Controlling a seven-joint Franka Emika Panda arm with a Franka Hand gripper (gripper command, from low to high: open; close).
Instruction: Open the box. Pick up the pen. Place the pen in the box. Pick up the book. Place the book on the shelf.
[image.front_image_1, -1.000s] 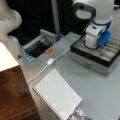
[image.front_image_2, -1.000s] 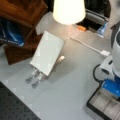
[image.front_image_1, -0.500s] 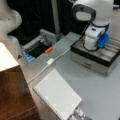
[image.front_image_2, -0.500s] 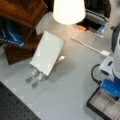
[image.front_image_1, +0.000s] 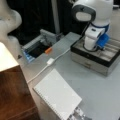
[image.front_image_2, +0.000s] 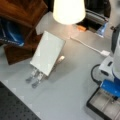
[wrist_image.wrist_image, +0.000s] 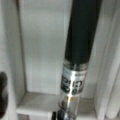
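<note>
While the pincer (image.front_image_1: 96, 47) is lowered into the open box (image.front_image_1: 87, 61), the pen (wrist_image.wrist_image: 77, 57) is being placed inside; its grip cannot be told.

Open table (image.front_image_1: 100, 87) lying between book (image.front_image_1: 57, 96) and box (image.front_image_1: 98, 58) | cable (image.front_image_1: 47, 65) crossing near tray (image.front_image_1: 37, 46) | arm (image.front_image_1: 93, 27) occupying box | shelf (image.front_image_1: 12, 92) bounding book's left side
</note>
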